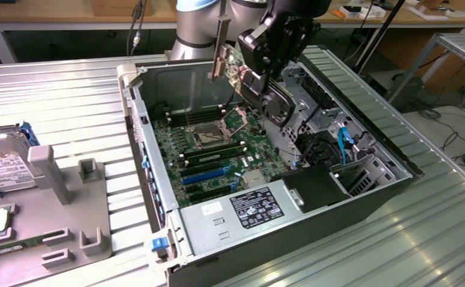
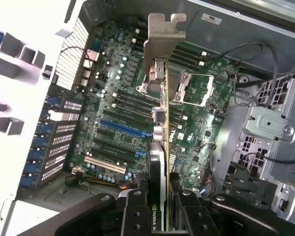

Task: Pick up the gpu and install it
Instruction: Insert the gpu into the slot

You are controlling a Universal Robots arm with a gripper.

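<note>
The gripper (image 1: pixel 258 75) (image 2: pixel 160 216) is closed narrow on the gpu (image 1: pixel 234 67) (image 2: pixel 157 157), holding it in the air over the open computer case (image 1: pixel 149 179). The card stands on edge. In the exterior view its long axis slopes from the silver bracket (image 1: pixel 216 60) (image 2: pixel 162 37), high at that view's left, down to the black fan end at that view's right. In the wrist view the card runs straight away from the gripper, with the bracket at the far end, over the area of the CPU socket (image 1: pixel 208 134) (image 2: pixel 194 88).

The case lies on its side on the ribbed metal surface (image 1: pixel 73 101). Inside are the green motherboard (image 1: pixel 216 155) (image 2: pixel 113 98) with a blue slot (image 1: pixel 204 174) (image 2: pixel 120 129), a grey power supply (image 1: pixel 241 209) with a label, and a metal drive cage (image 1: pixel 360 170). To the exterior view's left, well apart from the case, a grey tray (image 1: pixel 81 203) holds a hard drive (image 1: pixel 5 167) and a thin RAM stick (image 1: pixel 13 246).
</note>
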